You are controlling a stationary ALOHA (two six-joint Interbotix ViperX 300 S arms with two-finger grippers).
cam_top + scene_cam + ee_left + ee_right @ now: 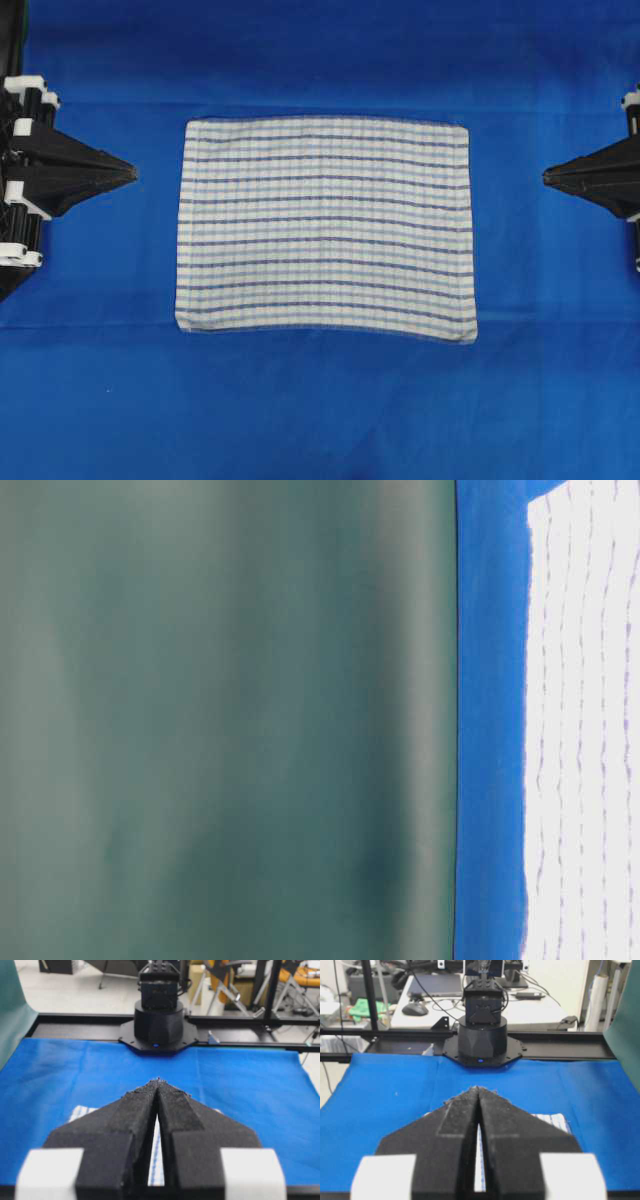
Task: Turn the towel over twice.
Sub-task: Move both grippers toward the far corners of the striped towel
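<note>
Towel flat, both arms parked clear.

I see the towel (325, 228) spread checked-side up mid-cloth (370, 232); my left gripper (128, 173) and right gripper (550, 177) sit pinched closed and empty, well apart from its edges, probably waiting to start.

- The table (320, 420) is draped all over in a plain solid-blue cover, pretty smooth with just some faint creases.
- The towel (325, 228) lies flat right on it, about dead center, well clear of every table edge.
- The towel's checked face is up: white with thin dark and light blue lines, edges roughly square with the table.
</note>
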